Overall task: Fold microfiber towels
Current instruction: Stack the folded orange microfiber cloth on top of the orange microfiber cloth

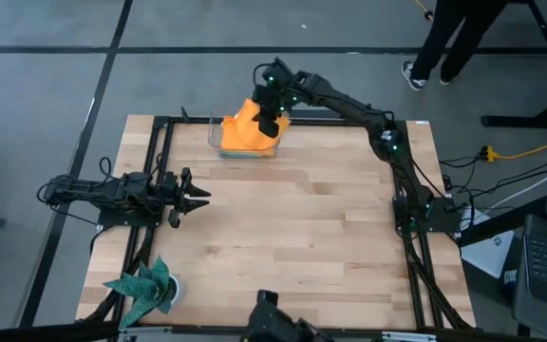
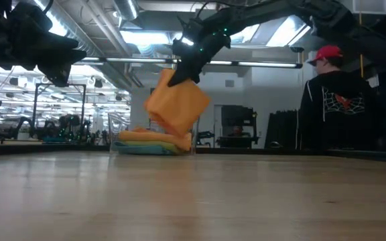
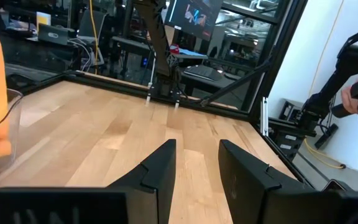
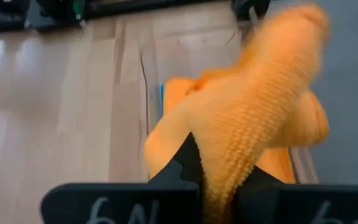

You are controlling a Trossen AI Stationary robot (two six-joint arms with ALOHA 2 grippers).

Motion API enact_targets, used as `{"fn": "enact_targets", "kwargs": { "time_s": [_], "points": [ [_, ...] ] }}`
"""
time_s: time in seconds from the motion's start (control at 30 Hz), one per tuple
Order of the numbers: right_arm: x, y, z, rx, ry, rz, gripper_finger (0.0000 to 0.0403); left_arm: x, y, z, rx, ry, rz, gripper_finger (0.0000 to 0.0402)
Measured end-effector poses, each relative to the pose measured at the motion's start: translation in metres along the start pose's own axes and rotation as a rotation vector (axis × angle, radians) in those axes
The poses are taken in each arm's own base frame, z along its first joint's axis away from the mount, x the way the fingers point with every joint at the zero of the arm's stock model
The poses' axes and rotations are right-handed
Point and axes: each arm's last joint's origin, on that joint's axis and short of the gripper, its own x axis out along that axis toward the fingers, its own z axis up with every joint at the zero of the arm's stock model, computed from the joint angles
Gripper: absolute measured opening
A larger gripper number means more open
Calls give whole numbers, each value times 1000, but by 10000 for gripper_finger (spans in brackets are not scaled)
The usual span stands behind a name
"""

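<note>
Orange microfiber towel [image 1: 246, 130] hangs pinched in the right hand [image 1: 272, 122], lifted clear above a clear bin [image 1: 218, 142] at the far edge of the table [image 1: 292, 228]. Seen from the low view, the towel [image 2: 177, 104] droops over a stack of folded towels [image 2: 154, 142] in that bin, orange on top with lime-green and turquoise-blue layers below.

Nearest the table's front left corner stands a green spiky-leaved plant in a white pot. Farther in, along the left edge, the left hand [image 1: 190, 197] waits with its fingers [image 3: 161, 167] partly apart, holding nothing. The whole middle of the table between it and the bin is bare wood, framed by black rails.

White handwritten marks on the right hand's body cannot be read for certain. Beyond the far edge a person [image 2: 334, 100] stands in a dark hoodie with a printed back.
</note>
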Motion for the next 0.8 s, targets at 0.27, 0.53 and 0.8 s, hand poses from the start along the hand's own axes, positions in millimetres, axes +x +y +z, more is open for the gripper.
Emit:
{"fn": "enact_targets", "kwargs": {
  "time_s": [0.27, 0.53, 0.8],
  "points": [
    [-7, -2, 1, -21, -5, 9, 8, 0, 0, 0, 0, 0, 0, 113],
    [7, 1, -6, -31, 11, 63, 8, 0, 0, 0, 0, 0, 0, 113],
    [33, 13, -5, -77, -18, 103, 8, 0, 0, 0, 0, 0, 1, 113]
  ]
}}
